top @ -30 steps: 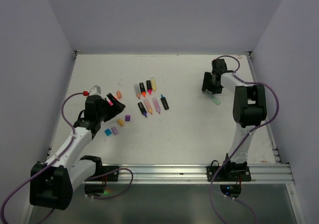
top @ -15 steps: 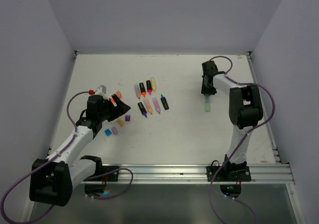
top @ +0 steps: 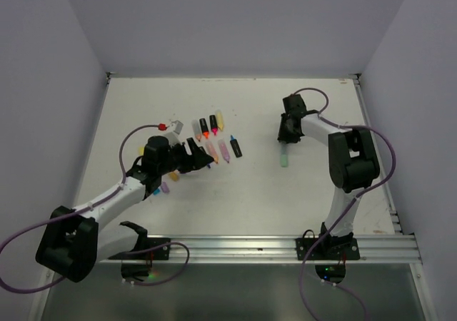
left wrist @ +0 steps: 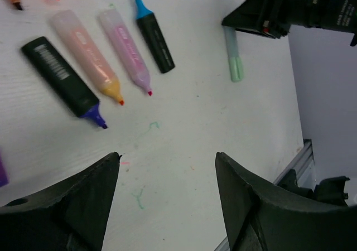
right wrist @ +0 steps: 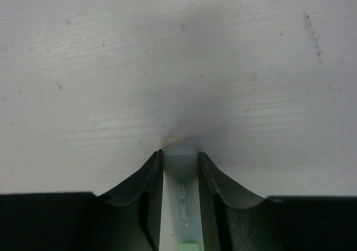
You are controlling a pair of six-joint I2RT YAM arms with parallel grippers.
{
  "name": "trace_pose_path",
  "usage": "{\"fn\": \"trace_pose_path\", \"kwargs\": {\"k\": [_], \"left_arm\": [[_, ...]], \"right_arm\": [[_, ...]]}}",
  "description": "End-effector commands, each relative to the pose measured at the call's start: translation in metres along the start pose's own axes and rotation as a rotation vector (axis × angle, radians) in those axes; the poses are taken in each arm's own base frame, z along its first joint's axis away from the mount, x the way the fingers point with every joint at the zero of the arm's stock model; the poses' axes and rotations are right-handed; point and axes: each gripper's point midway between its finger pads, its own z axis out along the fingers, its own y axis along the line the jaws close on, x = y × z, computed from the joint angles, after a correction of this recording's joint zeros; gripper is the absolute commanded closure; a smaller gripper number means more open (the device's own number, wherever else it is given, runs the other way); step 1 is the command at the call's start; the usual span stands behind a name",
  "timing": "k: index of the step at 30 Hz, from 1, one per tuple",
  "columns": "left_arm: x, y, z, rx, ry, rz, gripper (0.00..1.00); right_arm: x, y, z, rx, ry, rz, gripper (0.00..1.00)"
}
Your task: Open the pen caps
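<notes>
**A:** Start big. How is it laid out?

**B:** A white table (top: 285, 207). The left arm (top: 114, 192) stretches toward the middle of the overhead frame, and the right arm (top: 350, 157) is folded at the upper right.

**A:** And the grippers?

**B:** The left gripper (left wrist: 167, 157) has its fingers wide apart with nothing between them. It hangs over bare table at the lower left end of the row of highlighters (top: 214, 141). The right gripper (right wrist: 179, 159) is clamped on the pale barrel of a green highlighter (left wrist: 230, 44), with a finger pressed against each side.

**A:** Where are the pen caps?

**B:** A few loose pen caps (top: 165, 187) sit lower left of the row, partly hidden by the left arm. The row's tips look bare in the left wrist view. The green one ends in a brighter mint cap (left wrist: 237, 70), which seems still seated (I read it as a cap by its colour, so that's a judgement).

**A:** So which step is this?

**B:** Probably the last pen, with its barrel secured and its cap not yet gripped.

**A:** What does the next move call for?

**B:** The left gripper needs to cross to the right of the frame and line its open fingers across the mint cap. Then it should close and pull straight along the pen's axis while the right gripper holds firm.
</notes>
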Motion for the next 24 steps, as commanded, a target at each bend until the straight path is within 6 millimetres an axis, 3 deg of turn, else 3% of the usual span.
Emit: {"fn": "trace_pose_path", "kwargs": {"k": [1,7,16,24], "left_arm": [[-0.007,-0.046,0.009,0.192,-0.03,0.062,0.28],[-0.002,-0.066,0.034,0.212,-0.013,0.094,0.3],[0.028,-0.09,0.089,0.188,0.047,0.133,0.32],[0.028,-0.112,0.11,0.215,0.029,0.141,0.33]], "right_arm": [[0.007,0.033,-0.025,-0.174,0.013,0.093,1.0],[-0.001,0.057,-0.064,-0.311,-0.038,0.147,1.0],[-0.002,0.1,-0.124,-0.491,-0.102,0.199,1.0],[0.002,0.126,-0.147,-0.545,-0.116,0.188,1.0]]}}
